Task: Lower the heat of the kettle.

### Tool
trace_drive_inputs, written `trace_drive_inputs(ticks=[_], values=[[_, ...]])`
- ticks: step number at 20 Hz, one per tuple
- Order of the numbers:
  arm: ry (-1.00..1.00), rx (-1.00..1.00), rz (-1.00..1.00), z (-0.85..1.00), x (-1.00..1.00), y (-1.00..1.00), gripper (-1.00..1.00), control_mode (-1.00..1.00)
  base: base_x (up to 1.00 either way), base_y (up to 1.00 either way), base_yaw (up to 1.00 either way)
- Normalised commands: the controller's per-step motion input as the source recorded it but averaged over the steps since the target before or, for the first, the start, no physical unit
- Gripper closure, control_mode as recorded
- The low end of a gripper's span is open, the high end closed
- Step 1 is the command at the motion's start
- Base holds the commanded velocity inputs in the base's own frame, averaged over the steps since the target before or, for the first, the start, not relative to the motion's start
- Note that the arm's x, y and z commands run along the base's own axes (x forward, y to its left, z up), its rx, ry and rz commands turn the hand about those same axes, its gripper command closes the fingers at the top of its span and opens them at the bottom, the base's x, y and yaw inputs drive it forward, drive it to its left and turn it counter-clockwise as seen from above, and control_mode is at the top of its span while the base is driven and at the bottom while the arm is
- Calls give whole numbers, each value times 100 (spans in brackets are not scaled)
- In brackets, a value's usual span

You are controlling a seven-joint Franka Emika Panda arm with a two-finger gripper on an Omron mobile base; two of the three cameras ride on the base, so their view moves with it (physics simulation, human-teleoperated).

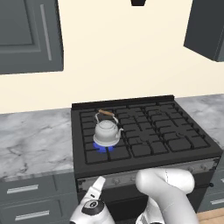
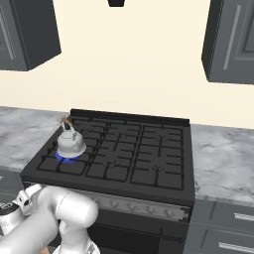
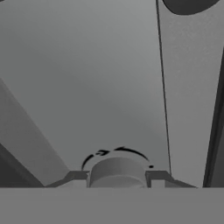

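Silvery-white metal marks the kettle (image 1: 106, 132), which stands upright on the front-left burner of the black stove (image 1: 175, 148), over a blue flame (image 1: 102, 148); its brown wooden top piece (image 1: 106, 112) crowns the thin wire handle. Seen from the right base view, the kettle (image 2: 70, 142) sits at the near left corner of the grates, with grey marble countertop (image 2: 223, 163) on either side of the stove. My pincer (image 3: 117, 175) is low against the stove's front panel, its two dark tips flanking a round grey knob (image 3: 117, 171); the tips appear to touch the knob's sides, so I read the pincer as clenched on it. Dark grey cabinets (image 1: 26, 35) hang above.
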Motion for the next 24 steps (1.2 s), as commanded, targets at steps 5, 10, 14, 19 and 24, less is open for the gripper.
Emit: trace_drive_inputs(ticks=[5,10,14,19,24], values=[[0,22,0,0,0,-11,100,-100,0,0,0],[0,28,0,0,0,-13,100,-100,0,0,0],[0,30,0,0,0,-16,100,-100,0,0,0],[0,27,0,0,0,-13,100,-100,0,0,0],[0,25,0,0,0,-11,100,-100,0,0,0]])
